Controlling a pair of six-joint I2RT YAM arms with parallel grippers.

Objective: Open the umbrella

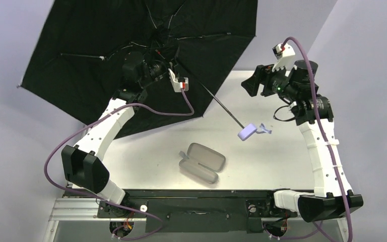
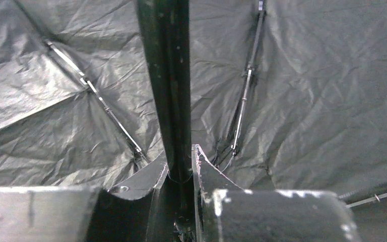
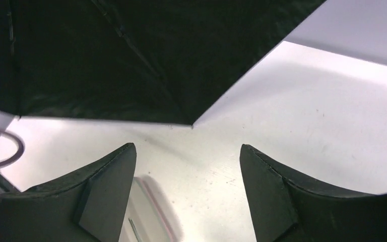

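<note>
The umbrella [image 1: 95,60] stands fully spread at the back left, its black lining facing me. Its thin black shaft [image 1: 221,107] slants down to the small lavender handle [image 1: 247,132] and strap, held above the table's middle right. My left gripper [image 1: 153,70] is up at the canopy's hub. In the left wrist view it is shut on the black shaft [image 2: 169,91], with lining and ribs [image 2: 101,103] behind. My right gripper [image 1: 247,84] is open and empty, raised right of the shaft. In the right wrist view its fingers [image 3: 106,191] frame bare table below the canopy edge [image 3: 131,65].
An oval pinkish-grey clamshell case [image 1: 202,162] lies open on the white table [image 1: 282,161], near the front middle. Its edge shows in the right wrist view [image 3: 153,212]. Lavender walls close in behind and at both sides. The canopy overhangs the table's back left.
</note>
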